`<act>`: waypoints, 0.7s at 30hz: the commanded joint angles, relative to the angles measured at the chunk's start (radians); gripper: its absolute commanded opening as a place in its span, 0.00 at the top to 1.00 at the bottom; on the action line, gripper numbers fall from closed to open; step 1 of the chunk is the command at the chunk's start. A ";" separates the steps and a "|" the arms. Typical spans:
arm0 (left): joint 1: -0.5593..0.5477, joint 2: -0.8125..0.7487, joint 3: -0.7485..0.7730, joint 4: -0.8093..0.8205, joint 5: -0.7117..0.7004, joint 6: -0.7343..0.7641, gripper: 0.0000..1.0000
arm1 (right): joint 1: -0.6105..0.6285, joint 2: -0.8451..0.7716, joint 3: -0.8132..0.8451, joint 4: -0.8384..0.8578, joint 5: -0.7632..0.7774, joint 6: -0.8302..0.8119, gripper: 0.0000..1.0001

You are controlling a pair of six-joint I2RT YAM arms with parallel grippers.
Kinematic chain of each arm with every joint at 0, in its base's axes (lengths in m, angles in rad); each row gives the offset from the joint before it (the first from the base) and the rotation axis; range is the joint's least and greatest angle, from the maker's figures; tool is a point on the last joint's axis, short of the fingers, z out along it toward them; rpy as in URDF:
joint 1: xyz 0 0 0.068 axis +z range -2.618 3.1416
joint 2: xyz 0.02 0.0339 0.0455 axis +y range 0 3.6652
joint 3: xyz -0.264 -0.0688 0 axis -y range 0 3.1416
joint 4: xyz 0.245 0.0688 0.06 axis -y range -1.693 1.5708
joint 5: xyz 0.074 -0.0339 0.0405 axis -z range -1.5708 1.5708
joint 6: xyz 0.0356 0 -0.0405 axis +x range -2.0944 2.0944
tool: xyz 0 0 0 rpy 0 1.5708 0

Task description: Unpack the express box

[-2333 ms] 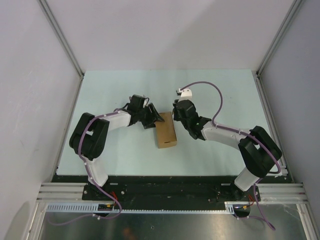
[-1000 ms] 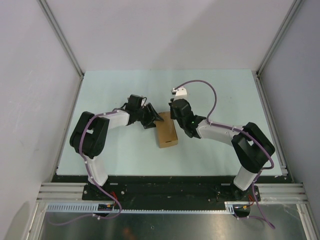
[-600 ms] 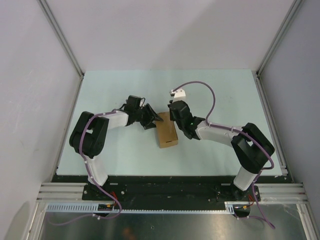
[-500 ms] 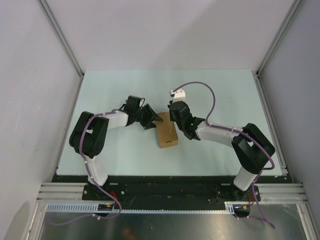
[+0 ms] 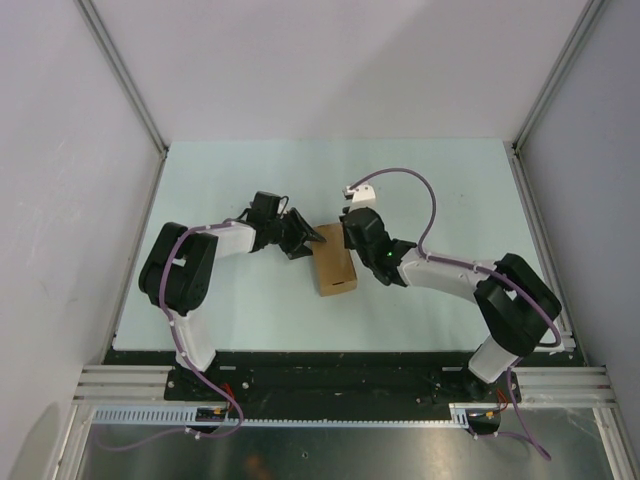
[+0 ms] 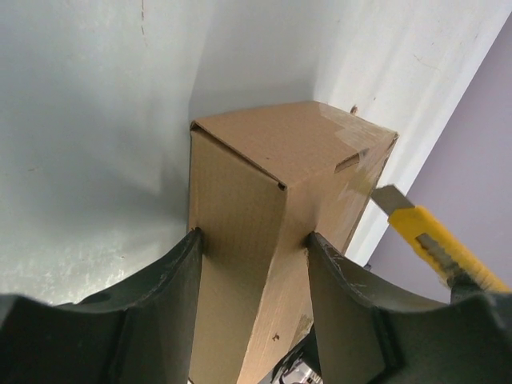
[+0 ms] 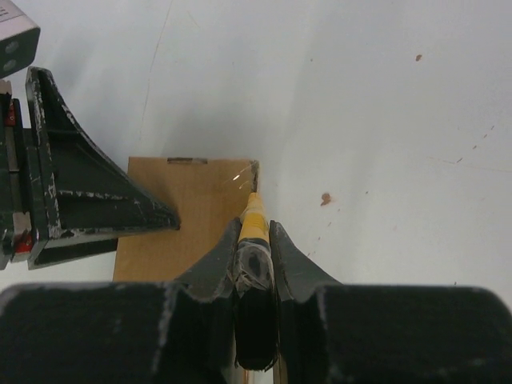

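1. Left hand (image 6: 252,240) is clamped on the express box (image 6: 288,144), which rests on the pale table (image 5: 430,190)
2. Right hand (image 7: 254,236) grips a yellow utility knife (image 6: 424,240), its tip just ahead at the box's corner
3. Plain grey walls (image 5: 330,70) enclose the table

Robotics lab test cell — a pale green table (image 5: 230,180) enclosed left, far and right by plain white panels (image 5: 330,70) on aluminium frame posts (image 5: 125,75), with a slotted mounting rail (image 5: 340,380) near.

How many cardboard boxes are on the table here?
1. The plain brown cardboard box lies on the pale table, its end clamped in the left gripper, while the right gripper holds a yellow utility knife at its taped edge. Others could hide beneath the grippers.
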 commanded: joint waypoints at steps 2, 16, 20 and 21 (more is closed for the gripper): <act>0.021 0.056 -0.052 -0.108 -0.131 -0.057 0.70 | 0.016 -0.054 -0.023 -0.102 -0.011 0.031 1.00; 0.023 0.051 -0.050 -0.108 -0.135 -0.112 0.71 | 0.037 -0.077 -0.028 -0.177 -0.020 0.080 1.00; 0.023 0.057 -0.055 -0.108 -0.135 -0.120 0.72 | 0.055 -0.101 -0.034 -0.219 -0.023 0.067 1.00; 0.023 0.060 -0.053 -0.110 -0.135 -0.123 0.72 | 0.059 -0.104 -0.033 -0.227 -0.023 0.067 1.00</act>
